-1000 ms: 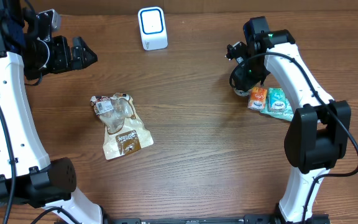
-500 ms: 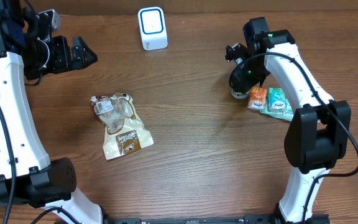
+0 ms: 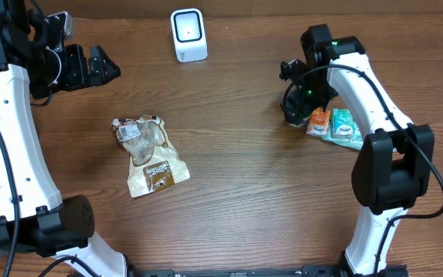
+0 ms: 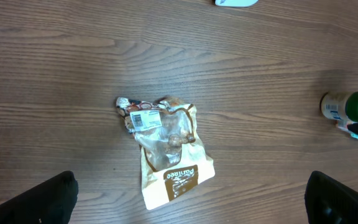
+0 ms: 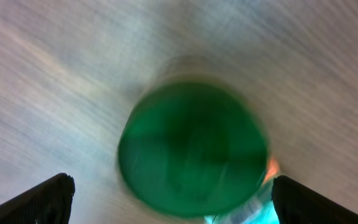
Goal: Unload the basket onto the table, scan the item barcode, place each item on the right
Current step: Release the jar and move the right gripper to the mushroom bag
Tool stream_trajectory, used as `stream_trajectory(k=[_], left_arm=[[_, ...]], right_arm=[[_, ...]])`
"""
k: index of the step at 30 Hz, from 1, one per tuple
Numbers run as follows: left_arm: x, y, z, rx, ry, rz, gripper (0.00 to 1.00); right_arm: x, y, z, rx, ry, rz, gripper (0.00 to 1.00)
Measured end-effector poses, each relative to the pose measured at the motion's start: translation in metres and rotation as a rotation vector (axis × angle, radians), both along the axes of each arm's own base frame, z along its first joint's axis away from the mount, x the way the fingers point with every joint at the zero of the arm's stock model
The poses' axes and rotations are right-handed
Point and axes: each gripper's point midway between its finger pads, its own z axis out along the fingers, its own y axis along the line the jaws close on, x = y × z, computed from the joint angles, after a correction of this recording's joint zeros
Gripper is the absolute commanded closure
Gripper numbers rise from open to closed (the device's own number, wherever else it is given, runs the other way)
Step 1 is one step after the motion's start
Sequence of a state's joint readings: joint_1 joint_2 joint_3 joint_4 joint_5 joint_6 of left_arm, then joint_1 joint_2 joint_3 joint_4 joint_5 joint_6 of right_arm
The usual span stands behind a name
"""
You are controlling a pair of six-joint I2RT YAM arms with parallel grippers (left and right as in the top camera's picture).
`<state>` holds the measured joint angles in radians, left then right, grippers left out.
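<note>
- Tabletop (image 3: 244, 169): dark brown wood grain running left to right, matte, even light, no glare.
- Past the far edge a thin pale strip shows in the overhead view; cannot tell what it is.
- Scanner (image 3: 188, 35): white with a blue-edged face, standing near the far edge, about mid-width.
- Bag (image 3: 150, 154): crumpled tan and clear snack bag lying flat, left of centre. A white printed label shows at its far end in the left wrist view.
- Bottle (image 5: 191, 149): round green cap seen straight from above in the right wrist view, blurred. It stands upright on the tabletop at the right side, well apart from the scanner. The left wrist view shows a white body under the cap.
- Orange packet (image 3: 319, 121) lies just beside the bottle, with a teal packet (image 3: 345, 127) touching it on the outer side.
- Right tool (image 5: 173, 186): poised directly above the bottle, fingers spread wide. Both tips sit at the frame corners, clear of the cap, with nothing gripped.
- Left tool (image 3: 106, 68): raised at the far left, pointing toward the middle of the tabletop, fingers fully apart and empty. Its camera takes in the bag and, at the right edge, the bottle.
</note>
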<state>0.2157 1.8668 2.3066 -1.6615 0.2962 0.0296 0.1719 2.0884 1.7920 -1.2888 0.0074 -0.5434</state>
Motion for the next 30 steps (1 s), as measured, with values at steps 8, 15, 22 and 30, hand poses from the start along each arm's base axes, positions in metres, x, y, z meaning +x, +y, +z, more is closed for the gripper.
stream_trajectory(k=[8, 15, 22, 30], left_arm=[[0.0, 0.0, 0.0, 0.0, 0.0, 0.0, 0.01], [0.0, 0.0, 0.0, 0.0, 0.0, 0.0, 0.0], [0.0, 0.0, 0.0, 0.0, 0.0, 0.0, 0.01], [0.0, 0.0, 0.0, 0.0, 0.0, 0.0, 0.0]], right_arm=[[0.018, 0.03, 0.096, 0.184, -0.1, -0.088, 0.0], [0.024, 0.092, 0.204, 0.627, -0.202, -0.212, 0.04], [0.007, 0.149, 0.217, 0.794, -0.101, -0.175, 0.11], [-0.018, 0.224, 0.162, 0.618, -0.02, -0.165, 0.14]])
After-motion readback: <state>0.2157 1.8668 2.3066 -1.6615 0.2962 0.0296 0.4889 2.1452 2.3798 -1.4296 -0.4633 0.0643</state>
